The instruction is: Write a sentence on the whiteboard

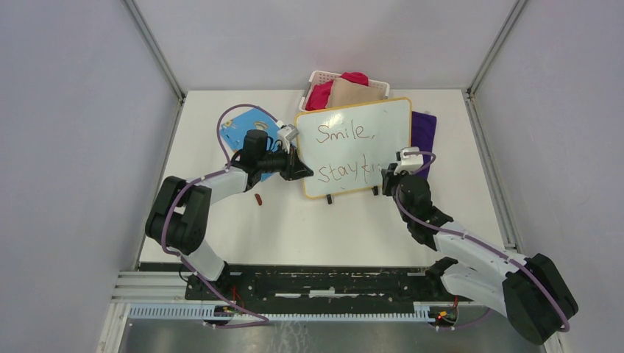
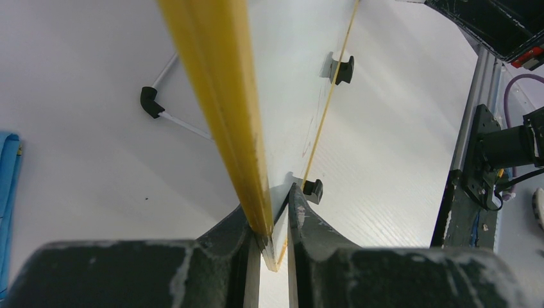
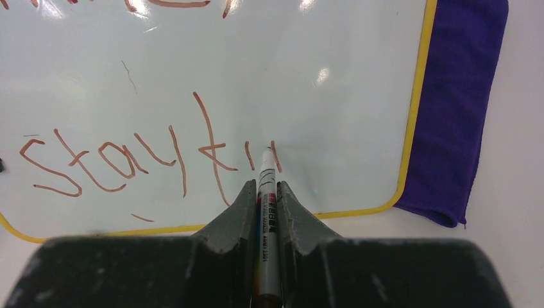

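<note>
The whiteboard (image 3: 321, 77) is smooth and glossy with light glints, its yellow frame (image 2: 218, 96) satin plastic, the purple cloth (image 3: 459, 96) soft and fuzzy, the marker (image 3: 267, 218) shiny plastic, the right gripper (image 3: 266, 185) matt black with scuffed fingers (image 3: 234, 218), and the table (image 1: 294, 228) matt white.

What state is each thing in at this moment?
whiteboard: propped on its feet, leaning back.
sentence: unfinished, last word only begun.
marker: uncapped, tip at the board.
left gripper: shut on the whiteboard's edge.
right gripper: shut on the marker.
purple cloth: lying flat against the board's edge.
basket: holds a red cloth and a tan cloth.
</note>
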Tool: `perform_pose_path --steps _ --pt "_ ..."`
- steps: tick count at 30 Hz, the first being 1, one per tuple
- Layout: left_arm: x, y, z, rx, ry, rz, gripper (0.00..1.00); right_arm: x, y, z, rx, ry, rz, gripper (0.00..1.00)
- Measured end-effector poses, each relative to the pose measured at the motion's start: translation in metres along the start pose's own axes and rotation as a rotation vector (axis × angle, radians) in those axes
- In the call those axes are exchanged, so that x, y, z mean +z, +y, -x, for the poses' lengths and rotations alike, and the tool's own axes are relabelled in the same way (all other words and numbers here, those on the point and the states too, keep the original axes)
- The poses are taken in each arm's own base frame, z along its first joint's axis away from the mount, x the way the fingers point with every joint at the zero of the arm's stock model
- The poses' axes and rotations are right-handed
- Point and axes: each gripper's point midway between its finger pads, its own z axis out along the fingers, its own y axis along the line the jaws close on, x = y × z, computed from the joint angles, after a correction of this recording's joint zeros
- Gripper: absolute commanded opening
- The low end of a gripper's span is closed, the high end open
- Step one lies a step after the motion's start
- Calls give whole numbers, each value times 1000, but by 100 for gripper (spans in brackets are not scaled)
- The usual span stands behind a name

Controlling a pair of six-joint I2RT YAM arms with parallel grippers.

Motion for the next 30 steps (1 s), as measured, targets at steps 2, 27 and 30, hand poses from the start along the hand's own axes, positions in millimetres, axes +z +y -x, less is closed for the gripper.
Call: perform_pose_path --steps 2,27,30 --pt "0 0 0 0 0 0 2 0 1 2 2 -4 4 0" --pt "0 0 0 0 1 0 2 9 -10 12 1 -15 -45 0" --pt "0 0 0 0 1 0 2 9 -10 12 1 -14 -45 0"
